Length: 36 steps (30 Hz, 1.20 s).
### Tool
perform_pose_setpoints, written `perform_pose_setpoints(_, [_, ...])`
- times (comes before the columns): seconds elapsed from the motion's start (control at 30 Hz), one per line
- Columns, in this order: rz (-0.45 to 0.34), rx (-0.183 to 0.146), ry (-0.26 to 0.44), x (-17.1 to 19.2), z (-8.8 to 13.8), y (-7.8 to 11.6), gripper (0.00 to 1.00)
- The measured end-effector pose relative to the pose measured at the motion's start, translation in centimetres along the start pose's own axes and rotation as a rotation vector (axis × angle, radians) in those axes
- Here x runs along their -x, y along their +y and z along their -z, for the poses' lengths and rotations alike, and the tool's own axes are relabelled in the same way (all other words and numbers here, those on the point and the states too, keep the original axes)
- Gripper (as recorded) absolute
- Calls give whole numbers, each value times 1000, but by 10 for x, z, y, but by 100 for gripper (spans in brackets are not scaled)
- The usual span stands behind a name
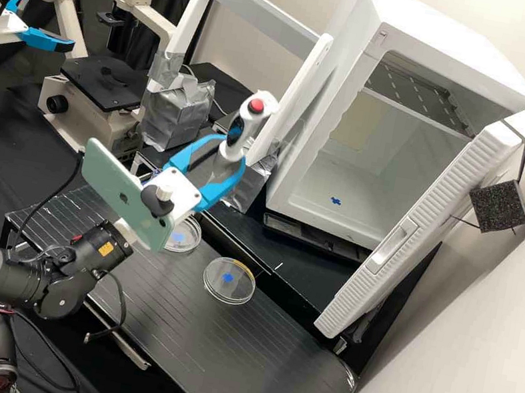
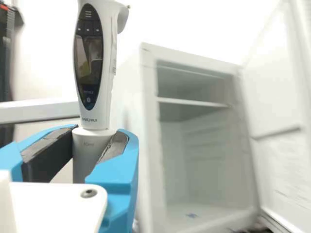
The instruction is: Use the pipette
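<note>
My gripper (image 1: 227, 158) is above the bench beside the white frame, its blue fingers shut on the grey lower body of the pipette (image 1: 241, 132). The pipette stands nearly upright, leaning a little, with its red button on top; its lower end is hidden behind the fingers. In the wrist view the gripper (image 2: 98, 138) clasps the pipette (image 2: 108, 73) just below its white handle and dark display. On the black ridged platform are two clear round dishes with blue marks: one dish (image 1: 229, 280) in full sight, another dish (image 1: 183, 241) partly hidden behind the phone and gripper.
A white cabinet (image 1: 327, 93) stands behind the platform, its door (image 1: 422, 231) open to the right. The white frame (image 1: 264, 15) has taped silver bases. A microscope (image 1: 99, 107) stands at the back left, near a second arm's gripper.
</note>
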Motion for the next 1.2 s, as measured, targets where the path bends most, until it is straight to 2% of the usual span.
perform_pose_setpoints(0.1, [42, -10, 91, -15, 17, 0, 0])
perform_pose_setpoints(0.17, [99, -14, 150, -26, 31, -3, 0])
perform_pose_setpoints(0.3, [232, 1, 248, -51, 61, -10, 0])
perform_pose_setpoints(0.4, [328, 21, 276, -71, 78, -18, 0])
perform_pose_setpoints(0.5, [398, 52, 264, -91, 90, -24, 0])
perform_pose_setpoints(0.6, [452, 81, 206, -117, 97, -32, 0])
perform_pose_setpoints(0.83, [462, 133, 57, -166, 104, -34, 0])
perform_pose_setpoints(1.2, [478, 156, -70, -213, 115, -46, 0])
